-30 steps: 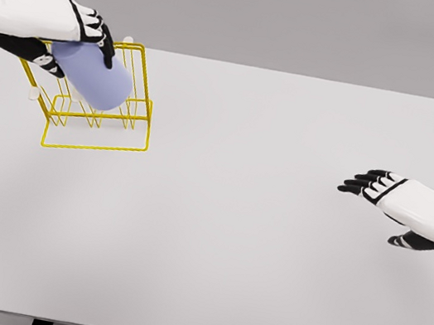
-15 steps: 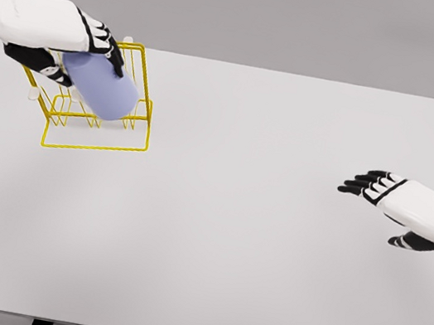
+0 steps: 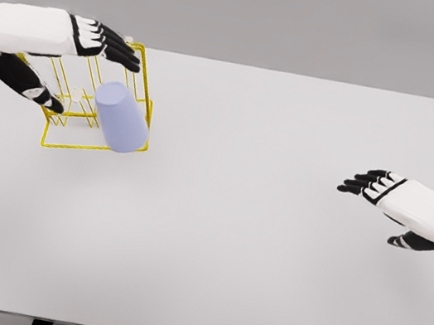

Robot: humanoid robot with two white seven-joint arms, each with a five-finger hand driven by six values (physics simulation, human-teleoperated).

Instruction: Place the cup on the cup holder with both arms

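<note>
In the upper left of the frame we see the cup (image 3: 121, 117) tilted in the cup holder (image 3: 133, 148), our left hand (image 3: 95, 41) spread clear above it, so placement looks nearly done, while our right hand (image 3: 388, 195) hangs open at mid right.

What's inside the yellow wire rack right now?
A lavender cup sits tilted in the rack, at its front right. The open left hand is above the rack, clear of the cup. The cup hides the wires behind it, so any peg cannot be seen.
</note>
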